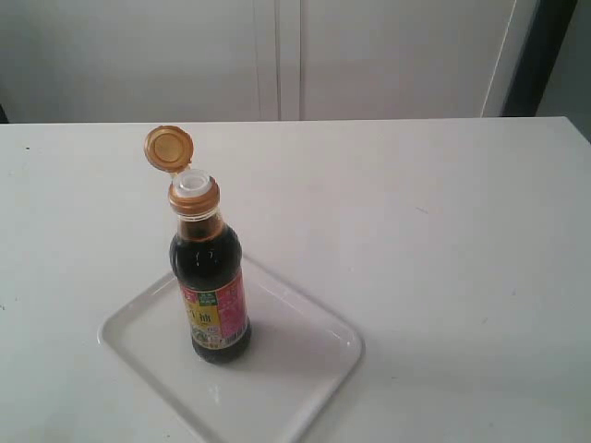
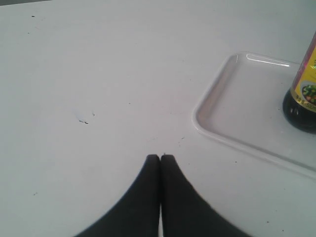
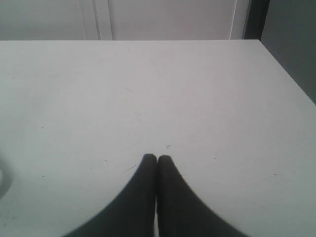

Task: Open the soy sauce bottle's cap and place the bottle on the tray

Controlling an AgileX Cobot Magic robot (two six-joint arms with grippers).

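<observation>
The soy sauce bottle [image 1: 212,277] stands upright on the white tray [image 1: 305,369] in the exterior view. Its orange-brown cap [image 1: 168,148] is flipped open on its hinge, and the white spout [image 1: 193,183] shows. No arm appears in the exterior view. In the left wrist view my left gripper [image 2: 160,157] is shut with nothing in it, over bare table, apart from the tray [image 2: 232,103] and the bottle's base [image 2: 302,98]. My right gripper [image 3: 157,158] is shut and empty over bare table; a sliver of the tray's rim [image 3: 4,180] shows at that view's edge.
The white table [image 1: 443,231] spreads around the tray. Its far edge meets a white panelled wall [image 1: 277,55], and a dark vertical strip [image 1: 545,55] stands at the back right. The table's right edge [image 3: 289,74] shows in the right wrist view.
</observation>
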